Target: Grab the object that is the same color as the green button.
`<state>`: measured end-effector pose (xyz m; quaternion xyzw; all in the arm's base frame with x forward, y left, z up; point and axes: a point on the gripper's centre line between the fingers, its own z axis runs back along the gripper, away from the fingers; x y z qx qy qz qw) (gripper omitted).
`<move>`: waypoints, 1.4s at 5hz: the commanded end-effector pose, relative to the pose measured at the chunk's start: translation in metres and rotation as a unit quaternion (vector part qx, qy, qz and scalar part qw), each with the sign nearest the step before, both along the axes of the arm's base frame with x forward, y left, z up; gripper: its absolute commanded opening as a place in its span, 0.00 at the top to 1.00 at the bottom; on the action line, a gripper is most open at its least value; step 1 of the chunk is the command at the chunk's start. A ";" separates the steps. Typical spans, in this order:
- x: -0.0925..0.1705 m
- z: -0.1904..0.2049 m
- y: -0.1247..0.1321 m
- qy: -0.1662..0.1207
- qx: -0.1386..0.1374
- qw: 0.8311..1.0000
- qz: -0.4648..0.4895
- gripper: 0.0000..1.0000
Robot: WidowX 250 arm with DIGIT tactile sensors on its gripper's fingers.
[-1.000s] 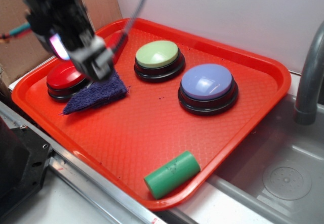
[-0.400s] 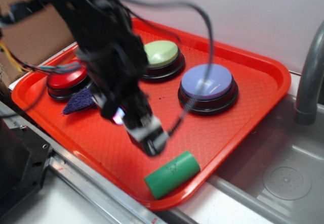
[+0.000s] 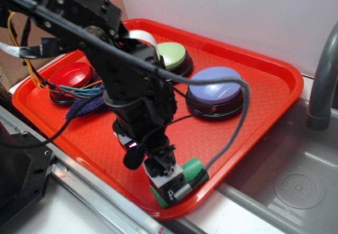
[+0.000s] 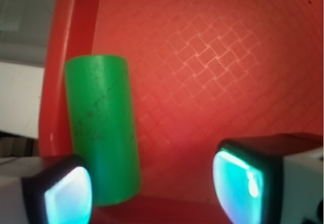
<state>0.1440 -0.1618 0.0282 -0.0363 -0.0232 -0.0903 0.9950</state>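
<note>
From the exterior view, the task looks well begun but not finished. The gripper is down at the front edge of the orange tray, right over the green cylinder, which lies on its side close to the tray's front rim, towards the front right corner. The arm hides much of the cylinder; only its right end and a sliver at the left show. The green button stands at the back of the tray, its pale dome a lighter green than the cylinder, with the lavender-blue button just beside it and the red button near the left edge. The purple scrubber lies beside the red button, well apart from the gripper. From here I cannot tell whether the fingers touch the cylinder.

The wrist view settles more. The gripper has its two fingers spread wide, with bare tray floor between them. The cylinder lies against the tray's raised rim, lengthwise away from the camera, and its near end sits just beside the left fingertip, inside the gap but hard to that side rather than centred. Nothing is clamped yet. What is left, as I judge it: closing the fingers on the cylinder, perhaps after shifting a little towards the rim, and then lifting it.
</note>
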 end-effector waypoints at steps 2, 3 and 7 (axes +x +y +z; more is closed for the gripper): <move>0.009 -0.008 -0.021 -0.005 -0.005 1.000 -0.010 0.00; 0.011 -0.011 -0.016 0.004 -0.007 1.000 0.004 0.00; 0.035 -0.019 0.010 0.022 0.001 0.998 0.061 1.00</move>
